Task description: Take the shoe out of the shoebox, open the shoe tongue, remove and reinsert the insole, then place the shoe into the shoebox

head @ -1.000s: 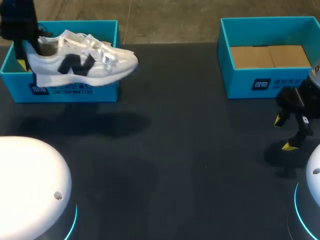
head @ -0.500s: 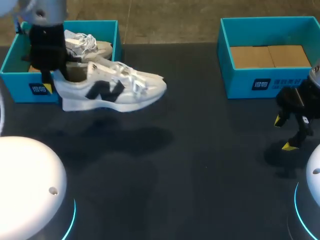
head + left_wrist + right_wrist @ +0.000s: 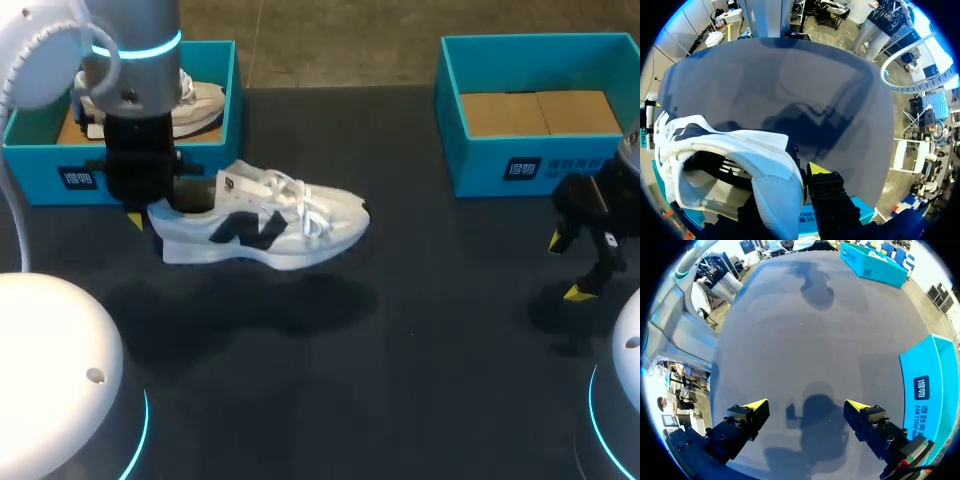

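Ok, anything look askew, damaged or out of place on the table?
Nothing stands out. The white sneaker with dark side logo hangs roughly level above the dark table, heel collar held in the left arm's jaws. A second white sneaker lies inside the left teal shoebox; the right arm's jaws are open over bare table.

Twos throughout
Two shoes: held shoe, boxed shoe. Two boxes: left box, right box. Two end effectors: left end effector, right end effector.
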